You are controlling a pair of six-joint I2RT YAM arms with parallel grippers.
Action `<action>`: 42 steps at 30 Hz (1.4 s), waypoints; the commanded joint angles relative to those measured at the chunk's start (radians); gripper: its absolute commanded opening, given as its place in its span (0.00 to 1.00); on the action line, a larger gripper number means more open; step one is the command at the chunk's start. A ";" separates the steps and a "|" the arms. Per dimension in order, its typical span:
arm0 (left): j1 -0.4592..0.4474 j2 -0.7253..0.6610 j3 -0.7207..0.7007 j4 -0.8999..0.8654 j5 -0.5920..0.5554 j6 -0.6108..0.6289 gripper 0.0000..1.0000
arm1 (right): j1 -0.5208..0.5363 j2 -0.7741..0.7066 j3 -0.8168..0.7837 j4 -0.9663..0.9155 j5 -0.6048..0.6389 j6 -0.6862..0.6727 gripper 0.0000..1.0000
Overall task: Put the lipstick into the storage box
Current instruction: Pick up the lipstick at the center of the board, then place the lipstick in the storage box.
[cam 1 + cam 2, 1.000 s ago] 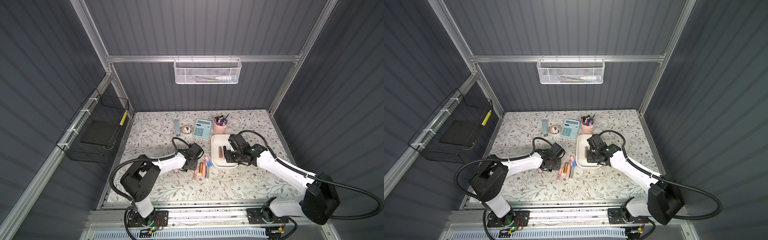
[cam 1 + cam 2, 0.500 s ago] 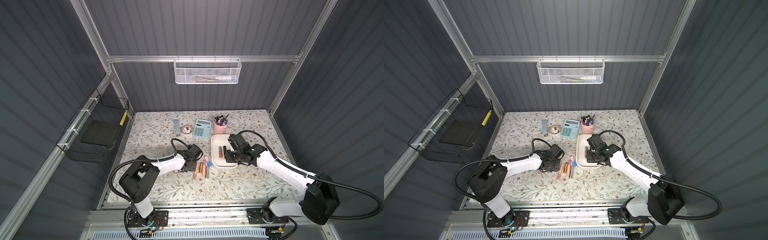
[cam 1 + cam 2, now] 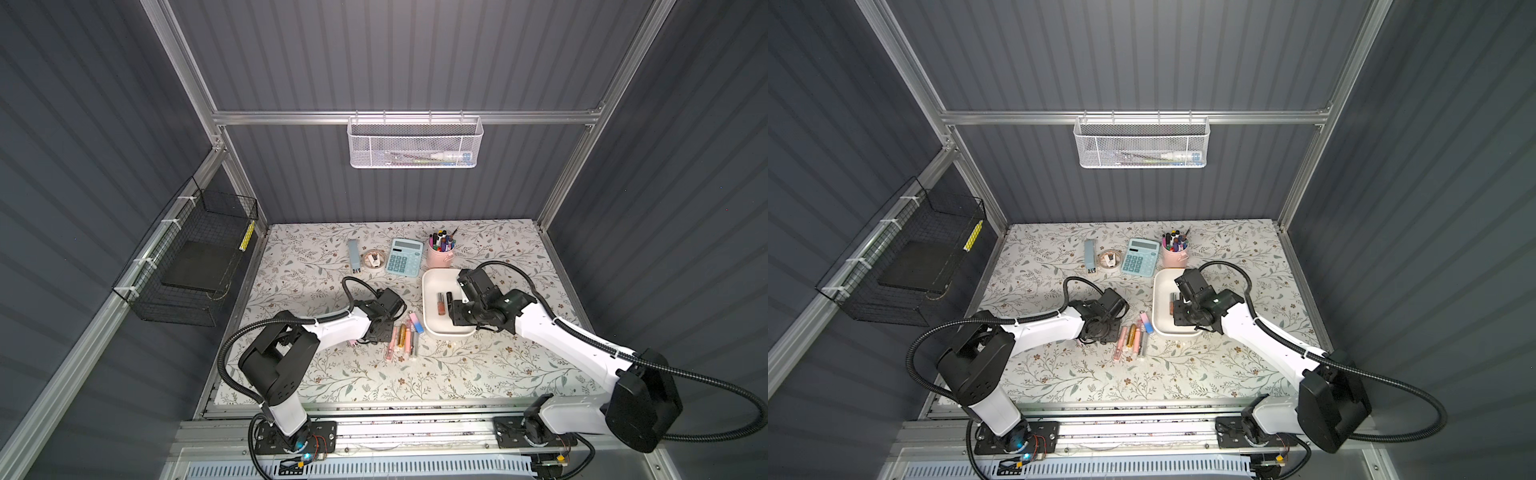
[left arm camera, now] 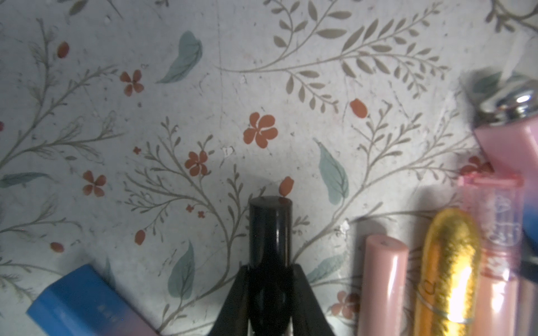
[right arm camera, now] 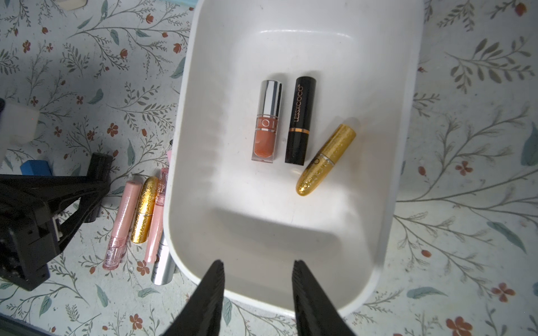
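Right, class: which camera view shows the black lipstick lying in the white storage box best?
The right wrist view: the black lipstick lies close and sharp, brand lettering visible, between two others in the storage box. In a top view it is only a small dark sliver. The left wrist view misses the box.

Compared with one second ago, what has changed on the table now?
The left gripper closed on another black lipstick. The right gripper stayed open above the storage box; nothing else visibly moved.
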 commanded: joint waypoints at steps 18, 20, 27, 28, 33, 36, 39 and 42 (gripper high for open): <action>-0.007 0.031 0.295 -0.159 0.018 0.066 0.15 | -0.012 -0.062 -0.048 0.005 0.025 -0.018 0.42; -0.008 0.049 0.350 -0.173 0.023 0.073 0.16 | -0.015 -0.072 -0.057 0.007 0.027 -0.018 0.42; -0.033 0.162 0.579 -0.204 0.056 0.098 0.16 | -0.027 -0.102 -0.080 0.005 0.032 -0.020 0.42; -0.040 0.181 0.616 -0.212 0.059 0.103 0.16 | -0.029 -0.108 -0.083 0.004 0.031 -0.020 0.42; -0.074 0.302 0.796 -0.249 0.068 0.123 0.16 | -0.044 -0.137 -0.091 -0.007 0.037 -0.028 0.42; -0.090 0.363 0.879 -0.266 0.074 0.129 0.16 | -0.052 -0.160 -0.097 -0.015 0.041 -0.033 0.42; -0.101 0.414 0.935 -0.272 0.084 0.128 0.16 | -0.062 -0.184 -0.104 -0.022 0.048 -0.042 0.42; -0.110 0.462 0.975 -0.282 0.088 0.126 0.16 | -0.071 -0.204 -0.110 -0.027 0.047 -0.047 0.43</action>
